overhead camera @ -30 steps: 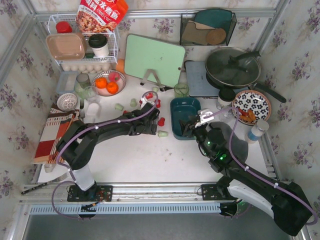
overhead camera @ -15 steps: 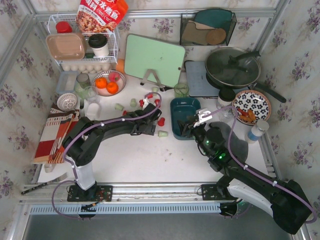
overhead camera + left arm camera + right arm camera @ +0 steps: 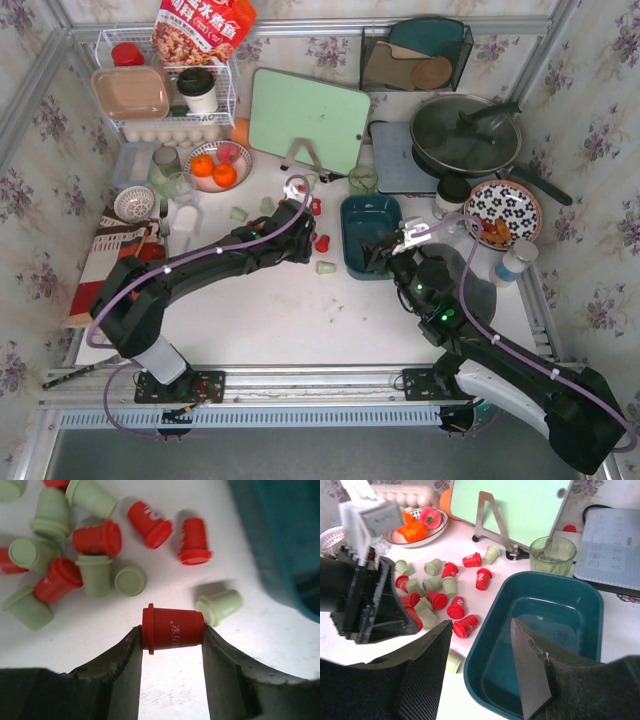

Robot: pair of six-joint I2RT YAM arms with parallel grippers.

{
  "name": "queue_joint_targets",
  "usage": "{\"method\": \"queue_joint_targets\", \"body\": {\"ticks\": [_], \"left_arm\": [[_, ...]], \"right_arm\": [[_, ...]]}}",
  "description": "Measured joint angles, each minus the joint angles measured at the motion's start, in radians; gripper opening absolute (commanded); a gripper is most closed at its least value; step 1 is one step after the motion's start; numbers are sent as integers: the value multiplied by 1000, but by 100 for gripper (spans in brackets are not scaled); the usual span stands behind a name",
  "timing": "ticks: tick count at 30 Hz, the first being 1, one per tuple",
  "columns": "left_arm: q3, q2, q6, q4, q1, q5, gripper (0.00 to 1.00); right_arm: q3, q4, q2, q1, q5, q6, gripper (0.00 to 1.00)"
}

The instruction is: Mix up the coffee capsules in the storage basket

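Overhead, the left end effector point(image 3: 303, 212) is working among loose coffee capsules point(image 3: 326, 267) just left of the storage basket point(image 3: 368, 222), farther from the bases than a second ago. Left wrist: it is pinching a red capsule point(image 3: 173, 628) lying crosswise, rim pointing left. Right wrist: the right end effector point(image 3: 481, 630) is hanging spread over the basket's near-left rim.

storage basket point(image 3: 285, 535) blurred and cut by right edge, green capsule point(image 3: 10, 488) cropped at top-left corner
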Motion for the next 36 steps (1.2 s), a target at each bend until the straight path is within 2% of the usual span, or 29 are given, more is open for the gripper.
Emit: {"method": "queue_joint_targets", "body": {"ticks": [6, 12, 15, 20, 23, 28, 29, 30, 31, 36], "left_arm": [[-12, -41, 62, 159, -6, 137, 29], [93, 82, 135, 312, -31, 357, 31], [175, 151, 155, 326, -47, 410, 34], [335, 272, 156, 240, -69, 414, 40], [352, 298, 128, 190, -69, 373, 48], [351, 302, 102, 153, -68, 356, 54], [350, 300, 99, 152, -70, 356, 69], [347, 297, 97, 151, -70, 354, 79], [343, 290, 94, 150, -71, 347, 98], [299, 212, 70, 157, -72, 307, 99]], "right_arm": [[-35, 0, -69, 0, 96, 11, 58], [-79, 2, -152, 0, 222, 28, 58], [-94, 6, -174, 0, 262, 32, 58], [-99, 8, -180, 0, 295, 35, 58], [-99, 8, -177, 0, 305, 36, 58], [-99, 8, -177, 0, 308, 47, 59], [-99, 8, -177, 0, 309, 47, 59], [-99, 8, -177, 0, 309, 47, 59], [-99, 8, -176, 0, 309, 47, 59], [-99, 7, -165, 0, 312, 50, 59]]}}
